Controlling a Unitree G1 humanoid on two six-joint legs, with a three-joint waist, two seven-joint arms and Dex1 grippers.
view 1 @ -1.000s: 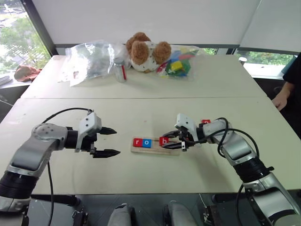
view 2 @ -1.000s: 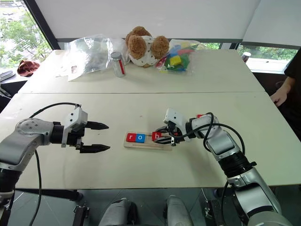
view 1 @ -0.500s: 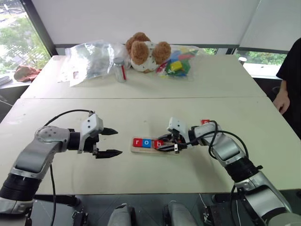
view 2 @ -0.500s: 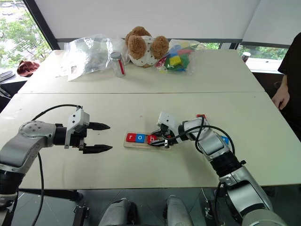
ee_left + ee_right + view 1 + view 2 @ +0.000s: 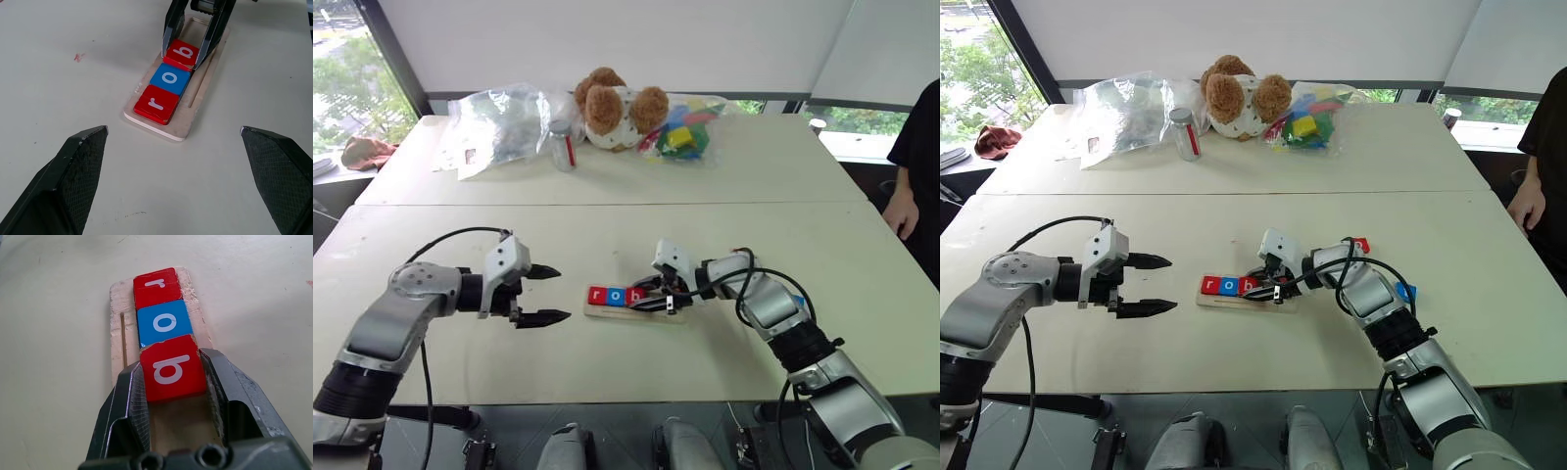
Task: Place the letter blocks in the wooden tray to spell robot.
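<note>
**A:** What do your wrist cameras give you that the head views don't?

**B:** Up close, my right wrist view shows my right gripper [image 5: 173, 382] clamped on the red b block [image 5: 172, 367], 1 finger [image 5: 128, 404] on each side. The b touches the blue o block [image 5: 163, 324], and the red r block [image 5: 155, 286] sits beyond that at the end of the wooden tray [image 5: 116, 308]. I can also see the tray's lengthwise groove beside the tiles. From the head, the letters are small and my gripper covers part of the tray.

**A:** And the left wrist?

**B:** It looks along the tray from the r end: r, o, b in a row, my right fingers pinching the b from the far side. My left gripper [image 5: 541, 294] hangs above the bare table [image 5: 607, 235] with its 2 fingers spread wide, holding nothing, near the tray's r end but apart from it.

**A:** What do the head views add?

**B:** A red block [image 5: 1359, 245] lies behind my right forearm and a blue block [image 5: 1404, 292] just beside it; the arm hides part of each, so I cannot read their letters. At the far side of the table sit a brown teddy bear [image 5: 612, 106], a clear plastic bag [image 5: 499, 125], a small jar [image 5: 564, 144] and a bag of multicoloured blocks [image 5: 683, 132]. A person's hand [image 5: 901, 211] hangs at the table's right edge.
</note>
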